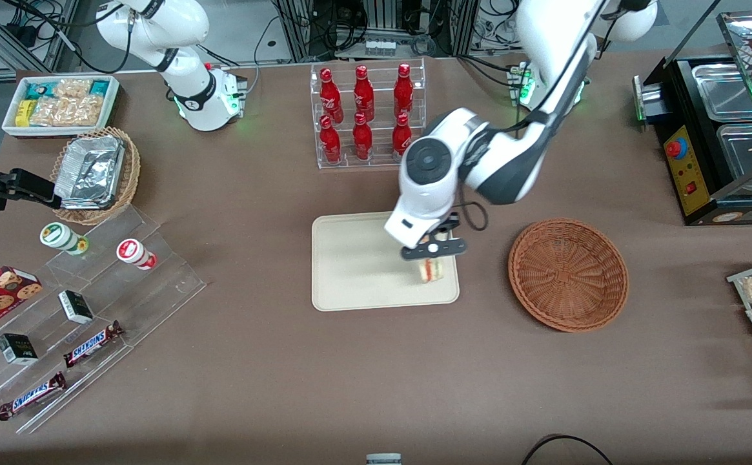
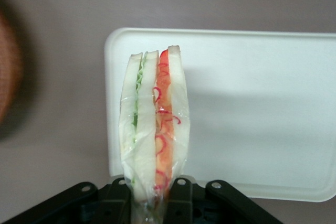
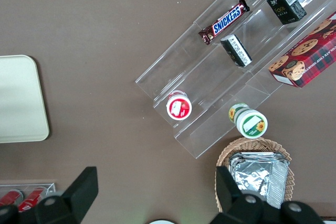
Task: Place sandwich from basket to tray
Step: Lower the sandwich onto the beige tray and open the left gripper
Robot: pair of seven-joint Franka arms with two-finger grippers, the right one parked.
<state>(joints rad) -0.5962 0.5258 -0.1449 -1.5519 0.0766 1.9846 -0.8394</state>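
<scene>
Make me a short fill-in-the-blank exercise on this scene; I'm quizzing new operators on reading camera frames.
1. The gripper is shut on the ____.
2. The gripper hangs above one side of the cream ____, toward the working arm's end of the table.
3. The reddish-brown basket holds ____.
4. The clear rack holds ____ red bottles.

Missing words: sandwich; tray; nothing; six

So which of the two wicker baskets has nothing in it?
The reddish-brown basket beside the tray; the tan one holds foil containers. The gripper holds the sandwich over the tray.
</scene>
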